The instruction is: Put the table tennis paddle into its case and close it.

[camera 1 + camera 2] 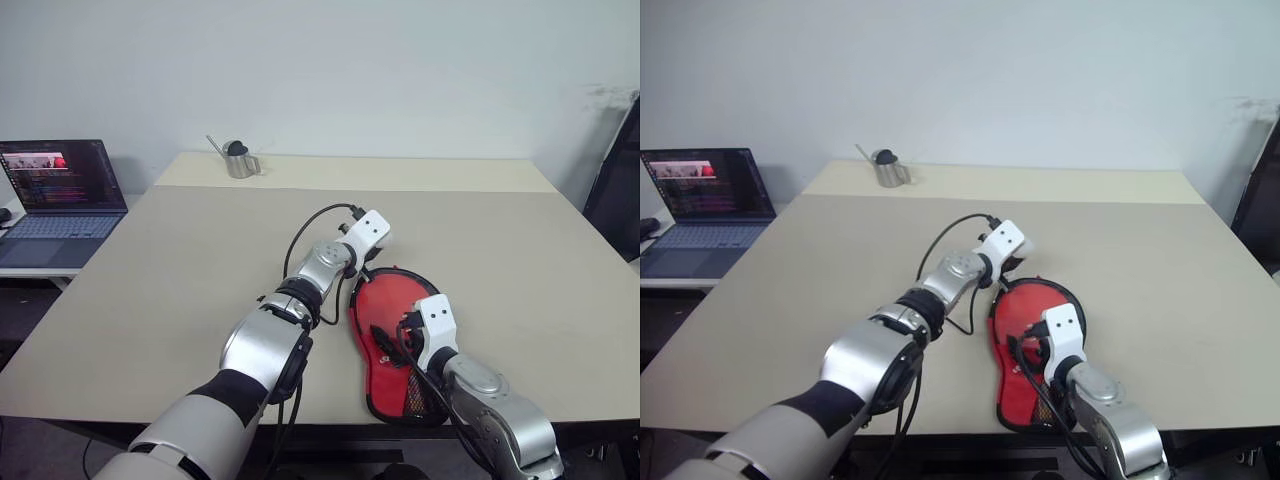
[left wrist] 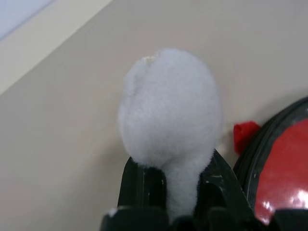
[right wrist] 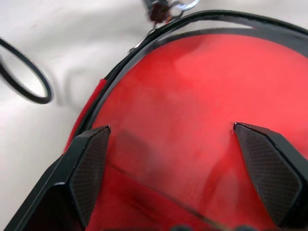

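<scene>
Right fingers (image 3: pixel 91 168) stand spread wide above the red case (image 1: pixel 395 325), which lies near the front edge of the bench (image 1: pixel 180 260). Left fingers (image 2: pixel 144 185) are closed on a white fluffy ball (image 2: pixel 168 106) just beyond the case's round end. Bare benchtop stretches on both sides, with a metal cup (image 1: pixel 240 160) near the far edge.

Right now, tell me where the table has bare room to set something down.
Free: the wide stretch between the laptop side and the left tool, and the table's right half, from the red case to the far edge. Crowded: the near middle, around the case and both arms. The metal pitcher stands far back.
</scene>
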You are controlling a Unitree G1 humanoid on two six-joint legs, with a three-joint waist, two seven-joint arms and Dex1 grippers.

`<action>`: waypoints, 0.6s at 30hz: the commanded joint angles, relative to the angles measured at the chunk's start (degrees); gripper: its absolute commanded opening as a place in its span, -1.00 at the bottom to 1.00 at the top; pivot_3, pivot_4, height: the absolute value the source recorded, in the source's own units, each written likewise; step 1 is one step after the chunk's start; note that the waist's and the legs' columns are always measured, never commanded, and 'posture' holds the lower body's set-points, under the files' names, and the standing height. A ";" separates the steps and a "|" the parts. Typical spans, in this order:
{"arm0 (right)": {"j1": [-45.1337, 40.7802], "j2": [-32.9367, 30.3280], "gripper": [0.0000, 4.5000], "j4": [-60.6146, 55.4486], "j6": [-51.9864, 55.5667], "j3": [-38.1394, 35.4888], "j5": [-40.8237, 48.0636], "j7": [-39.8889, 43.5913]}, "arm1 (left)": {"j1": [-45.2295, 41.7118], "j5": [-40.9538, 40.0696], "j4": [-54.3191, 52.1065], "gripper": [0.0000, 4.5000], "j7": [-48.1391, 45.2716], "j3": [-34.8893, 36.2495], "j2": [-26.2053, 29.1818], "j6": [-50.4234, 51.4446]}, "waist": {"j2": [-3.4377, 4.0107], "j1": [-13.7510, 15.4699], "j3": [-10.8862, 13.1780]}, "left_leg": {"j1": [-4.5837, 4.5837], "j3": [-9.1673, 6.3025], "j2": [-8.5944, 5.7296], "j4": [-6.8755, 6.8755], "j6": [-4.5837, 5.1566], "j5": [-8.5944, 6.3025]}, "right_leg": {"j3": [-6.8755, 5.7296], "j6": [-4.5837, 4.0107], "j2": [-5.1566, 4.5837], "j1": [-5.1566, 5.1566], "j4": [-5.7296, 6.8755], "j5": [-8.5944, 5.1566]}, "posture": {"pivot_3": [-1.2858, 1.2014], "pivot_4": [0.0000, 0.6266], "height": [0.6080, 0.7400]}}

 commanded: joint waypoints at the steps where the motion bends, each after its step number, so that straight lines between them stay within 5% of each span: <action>1: 3.89 1.04 1.00 3.27 5.11 2.34 0.54 -0.86 | -3.86 1.91 -0.99 -0.90 2.66 -0.61 -1.22 -2.76 | 0.00 0.00 0.00 | 0.00 0.00 0.00 0.00 0.00 0.00 | 0.00 0.00 0.00 0.00 0.00 0.00 | 0.03 -0.52 1.00; 18: 8.28 4.51 1.00 -0.03 5.55 4.45 0.49 -4.36 | -9.44 12.86 -0.19 -0.90 11.25 -7.09 -5.96 -7.85 | -0.01 0.02 0.00 | -0.12 0.00 -0.01 -0.09 -0.04 -0.03 | -0.07 0.02 -0.08 0.00 -0.31 0.00 | 0.03 -0.52 1.00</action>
